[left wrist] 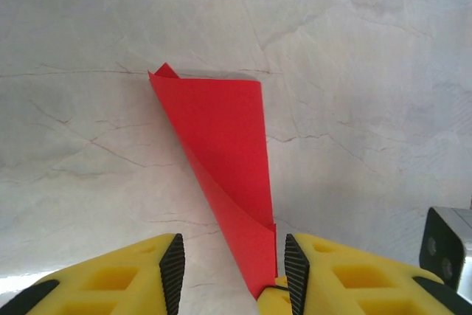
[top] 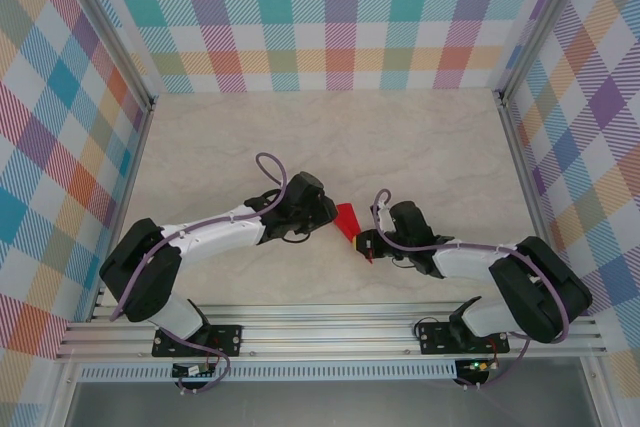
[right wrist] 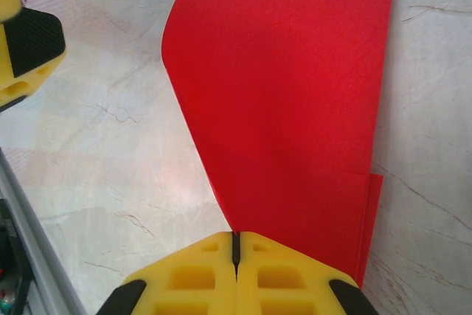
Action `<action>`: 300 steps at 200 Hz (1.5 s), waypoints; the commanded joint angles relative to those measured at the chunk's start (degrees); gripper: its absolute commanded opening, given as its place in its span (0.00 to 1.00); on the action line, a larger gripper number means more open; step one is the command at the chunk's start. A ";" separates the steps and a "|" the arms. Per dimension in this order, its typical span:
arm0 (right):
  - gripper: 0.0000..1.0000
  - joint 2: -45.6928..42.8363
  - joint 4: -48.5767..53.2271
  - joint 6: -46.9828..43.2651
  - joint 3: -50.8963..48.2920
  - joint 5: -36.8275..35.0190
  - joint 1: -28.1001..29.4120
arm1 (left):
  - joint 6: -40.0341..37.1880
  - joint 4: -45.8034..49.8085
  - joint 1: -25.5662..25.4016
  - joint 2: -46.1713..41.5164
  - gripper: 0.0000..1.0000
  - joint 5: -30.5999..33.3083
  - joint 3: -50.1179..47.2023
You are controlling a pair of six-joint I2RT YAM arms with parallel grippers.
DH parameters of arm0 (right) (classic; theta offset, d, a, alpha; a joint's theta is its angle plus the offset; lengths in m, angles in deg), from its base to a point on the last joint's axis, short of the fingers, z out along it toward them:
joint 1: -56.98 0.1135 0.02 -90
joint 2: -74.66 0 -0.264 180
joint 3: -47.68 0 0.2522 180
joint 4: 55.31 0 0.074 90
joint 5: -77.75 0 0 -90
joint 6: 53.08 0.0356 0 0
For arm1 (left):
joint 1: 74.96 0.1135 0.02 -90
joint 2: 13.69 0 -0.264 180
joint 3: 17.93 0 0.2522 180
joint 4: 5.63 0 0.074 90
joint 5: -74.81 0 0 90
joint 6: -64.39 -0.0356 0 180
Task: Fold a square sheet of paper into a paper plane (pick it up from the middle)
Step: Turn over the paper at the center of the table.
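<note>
Paper plane (right wrist: 295, 94) — pinched in right end effector (right wrist: 236, 243)

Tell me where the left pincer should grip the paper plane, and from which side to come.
Grip the wide end of the paper plane, away from where the right pincer is shut on it. That end lies beside the left pincer's open jaws, so probably come in from the left. The layers look tightest at the narrow end; the wide far end splays.
</note>
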 commanded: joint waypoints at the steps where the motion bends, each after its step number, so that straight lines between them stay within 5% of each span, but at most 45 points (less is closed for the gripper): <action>1: 0.00 -0.07 -3.70 2.61 -1.39 4.89 -1.12 | -0.34 -2.37 -0.73 0.64 0.43 -1.27 -0.53; 64: 0.02 0.28 -7.59 6.93 -3.18 6.22 -3.16 | -0.42 -5.47 -2.03 4.44 0.49 -3.14 1.19; 95: 0.03 -0.24 -5.18 5.44 -2.56 6.14 -3.17 | -0.84 -4.87 -2.14 6.79 0.59 -3.18 2.98; 130: 0.03 -0.96 -2.51 2.09 -2.21 6.24 -3.17 | -0.11 1.31 -0.92 8.41 0.83 -0.08 6.49; 170: 0.04 -1.42 -1.73 0.07 -2.21 6.06 -3.17 | 0.47 4.68 0.95 13.78 0.87 -3.65 11.04; 220: 0.05 -2.45 -0.94 -1.98 -2.23 6.44 -3.17 | 1.99 5.49 1.58 17.24 0.84 -6.51 12.78; 278: 0.07 -2.89 2.38 -5.45 -1.29 6.36 -3.16 | 0.27 10.51 1.85 20.14 0.52 -7.63 16.63; 300: 0.08 -3.42 1.85 -5.72 -1.60 6.22 -3.06 | -1.11 12.35 1.82 21.40 0.50 -8.15 17.86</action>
